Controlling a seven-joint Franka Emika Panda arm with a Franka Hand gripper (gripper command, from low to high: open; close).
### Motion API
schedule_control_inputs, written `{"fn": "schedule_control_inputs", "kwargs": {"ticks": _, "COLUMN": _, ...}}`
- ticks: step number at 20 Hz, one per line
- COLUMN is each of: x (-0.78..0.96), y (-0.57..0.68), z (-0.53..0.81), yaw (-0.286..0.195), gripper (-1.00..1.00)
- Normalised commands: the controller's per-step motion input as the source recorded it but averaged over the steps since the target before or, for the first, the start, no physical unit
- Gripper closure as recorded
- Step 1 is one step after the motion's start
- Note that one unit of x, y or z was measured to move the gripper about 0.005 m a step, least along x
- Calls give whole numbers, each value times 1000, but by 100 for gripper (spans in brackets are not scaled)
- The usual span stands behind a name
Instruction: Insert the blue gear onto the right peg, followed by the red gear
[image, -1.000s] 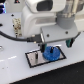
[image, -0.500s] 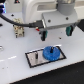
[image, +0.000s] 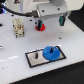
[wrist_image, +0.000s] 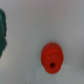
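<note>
The red gear (image: 40, 26) lies on the table under the end effector (image: 48, 21), whose grip state I cannot tell.

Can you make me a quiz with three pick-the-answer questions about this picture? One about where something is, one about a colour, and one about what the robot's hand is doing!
1. Where is the blue gear?
A. on the grey plate
B. in the gripper
C. beside the white block

2. What colour is the small gear under the gripper?
A. green
B. yellow
C. red

3. Is the red gear on a peg yet?
A. yes, on top of the blue gear
B. no, it lies on the white table, away from the plate
C. yes, on the bare peg

Answers: 1 A, the blue disc sits on the plate. 2 C, both views show it red. 3 B, it lies apart from the plate.
</note>
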Motion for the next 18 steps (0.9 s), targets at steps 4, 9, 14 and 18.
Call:
{"fn": "schedule_control_inputs", "kwargs": {"ticks": 4, "x": -635, "y": 5, "z": -198, "yaw": 0, "gripper": -100}}
{"fn": "schedule_control_inputs", "kwargs": {"ticks": 9, "x": -534, "y": 18, "z": -258, "yaw": 0, "gripper": -100}}
{"fn": "schedule_control_inputs", "kwargs": {"ticks": 14, "x": -403, "y": 1, "z": -336, "yaw": 0, "gripper": -100}}
{"fn": "schedule_control_inputs", "kwargs": {"ticks": 18, "x": -357, "y": 1, "z": -373, "yaw": 0, "gripper": -100}}
